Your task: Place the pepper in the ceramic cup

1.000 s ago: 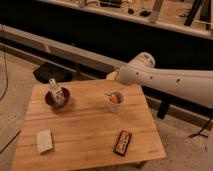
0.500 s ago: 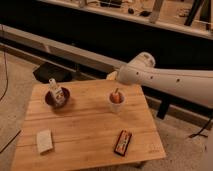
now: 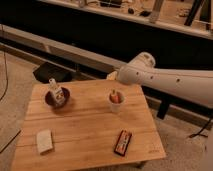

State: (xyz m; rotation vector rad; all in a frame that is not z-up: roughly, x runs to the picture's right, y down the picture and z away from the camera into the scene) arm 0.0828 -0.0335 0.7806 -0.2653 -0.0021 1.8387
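The white ceramic cup [image 3: 116, 105] stands upright on the wooden table [image 3: 85, 130], right of its middle. The orange-red pepper [image 3: 115, 96] sits inside the cup, with its top showing above the rim. My white arm [image 3: 165, 80] reaches in from the right, above and behind the cup. The gripper [image 3: 112, 76] is at the arm's left end, just beyond the table's far edge. It is mostly hidden by the arm's joint and is apart from the cup.
A dark brown bowl [image 3: 56, 98] holding a small bottle [image 3: 55, 90] stands at the table's left back. A pale sponge-like block [image 3: 44, 141] lies at the front left. A dark snack bar [image 3: 123, 142] lies at the front right. A black box [image 3: 52, 73] is on the floor behind.
The pepper has settled from leaning over the cup's left rim to sitting more upright inside the cup. The arm has barely moved.
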